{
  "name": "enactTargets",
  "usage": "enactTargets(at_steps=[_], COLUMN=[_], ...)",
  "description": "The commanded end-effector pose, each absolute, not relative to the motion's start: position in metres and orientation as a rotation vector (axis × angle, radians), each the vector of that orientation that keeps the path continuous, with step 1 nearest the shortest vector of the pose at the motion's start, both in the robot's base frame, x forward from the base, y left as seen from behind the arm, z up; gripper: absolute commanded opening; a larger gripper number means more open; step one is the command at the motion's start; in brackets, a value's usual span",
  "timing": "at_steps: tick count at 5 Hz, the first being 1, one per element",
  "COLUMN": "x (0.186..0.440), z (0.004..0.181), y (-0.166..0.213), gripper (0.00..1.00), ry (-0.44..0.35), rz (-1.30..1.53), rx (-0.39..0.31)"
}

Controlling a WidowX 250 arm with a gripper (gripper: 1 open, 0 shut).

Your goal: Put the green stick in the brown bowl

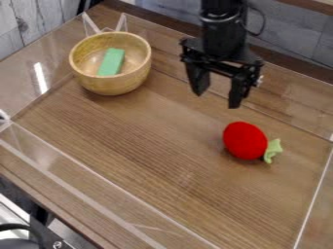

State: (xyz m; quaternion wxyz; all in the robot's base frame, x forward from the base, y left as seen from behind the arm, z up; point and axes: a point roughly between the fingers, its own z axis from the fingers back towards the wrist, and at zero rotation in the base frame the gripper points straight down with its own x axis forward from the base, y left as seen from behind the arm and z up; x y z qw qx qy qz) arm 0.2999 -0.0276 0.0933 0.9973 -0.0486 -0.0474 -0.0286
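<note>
Green stick (112,62): lying flat inside the brown bowl, tilted a little, one end toward the far rim, light green and matte.
Brown bowl (111,64): upright near the far left corner of the tabletop, round, light tan wood, thick wall, smooth rim.
End effector (219,88): black, pointing straight down over the far middle of the tabletop, to the right of the bowl and well apart from it; prongs spread wide, nothing between them, tips above the wood.
Arm (223,21): black, coming down from the far edge, vertical above the end effector.
Red toy (247,141): strawberry-like, resting near the right edge of the tabletop, nearer the front than the end effector, apart from it.
Green leaf (274,150): small, on the right side of the red toy, toward the right edge.
Tabletop (143,156): brown wood grain, bare across the middle and front.
Clear walls (39,58): low transparent panels along the tabletop edges, faint glare on the left one.
</note>
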Motion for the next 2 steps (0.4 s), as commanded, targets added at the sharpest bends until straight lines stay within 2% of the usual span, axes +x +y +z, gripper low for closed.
enactTargets(at_steps=[1, 2], x=[0.314, 0.322], z=[0.123, 0.129], y=[-0.048, -0.072], gripper=[1.0, 1.0], ry=[-0.176, -0.18], rz=[-0.07, -0.06], rx=[-0.103, -0.099])
